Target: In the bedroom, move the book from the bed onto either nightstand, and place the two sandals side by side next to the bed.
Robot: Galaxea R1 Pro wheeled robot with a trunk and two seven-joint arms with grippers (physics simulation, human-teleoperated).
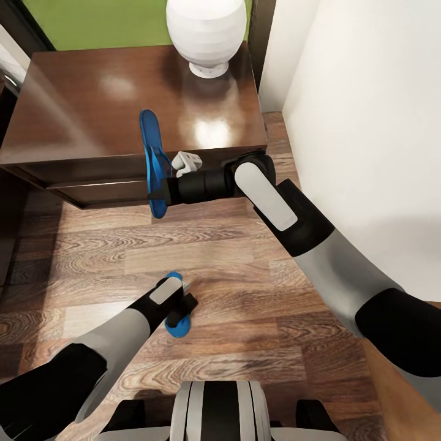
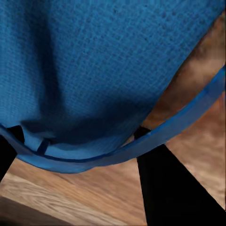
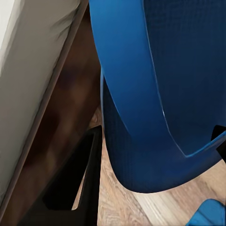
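Nearest, at the bottom of the head view, the left arm reaches forward and down from the left, its left claw [image 1: 182, 306] low over the wood-plank floor [image 1: 245, 257]. A blue sandal [image 1: 176, 324] sits right at that claw, partly covered by it. In the left wrist view the sandal's sole [image 2: 94, 66] and thin strap [image 2: 155, 136] lie between two dark fingers [image 2: 169, 188], so the claw looks closed on the strap, with the floor just beneath.

Farther off, the right arm comes in from the near right, bends at the elbow, and its forearm runs level toward the left. Its right claw [image 1: 160, 197] grips the second sandal [image 1: 153, 160], which stands on edge, lifted clear of the floor, in front of the dark wood nightstand [image 1: 92, 104]. The right wrist view shows this sandal's strap [image 3: 136, 94] close up.

On the far end of the nightstand stands a white lamp base [image 1: 207, 30]. A white wall runs along the right.
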